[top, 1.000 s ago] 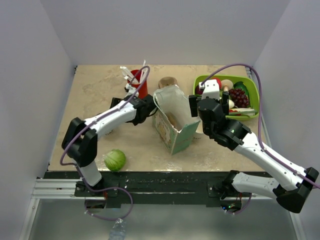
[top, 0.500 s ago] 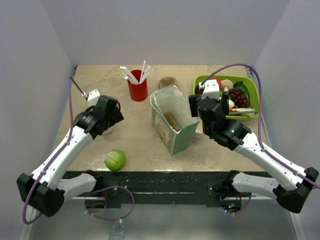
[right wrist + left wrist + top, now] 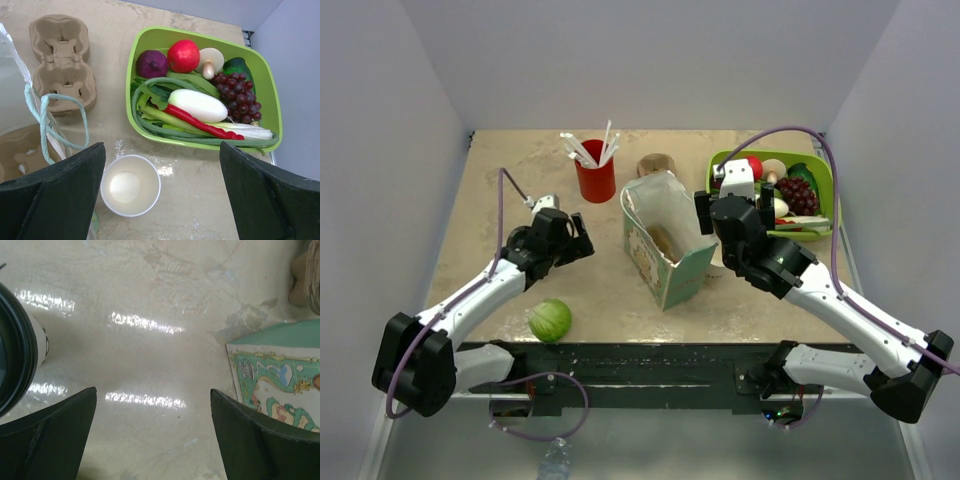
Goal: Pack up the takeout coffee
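The takeout coffee [image 3: 15,352], a white cup with a black lid, shows only at the left edge of the left wrist view, standing on the table just left of my left gripper [image 3: 152,395]. That gripper is open with bare tabletop between its fingers. In the top view my left gripper [image 3: 578,238] lies between the left wall and the open paper bag [image 3: 665,240], and the arm hides the coffee. The bag's printed side [image 3: 280,380] stands to the gripper's right. My right gripper [image 3: 162,150] hovers open to the right of the bag, above a lidless white cup [image 3: 130,185].
A red cup with white straws [image 3: 596,178] stands at the back. A cardboard cup carrier [image 3: 62,60] lies behind the bag. A green tray [image 3: 150,37] of vegetables and fruit fills the back right. A green lettuce ball [image 3: 549,320] sits near the front edge.
My left gripper left the bag's rim, opened, swung out to the left, then came back a little toward the bag. The right arm has barely moved.
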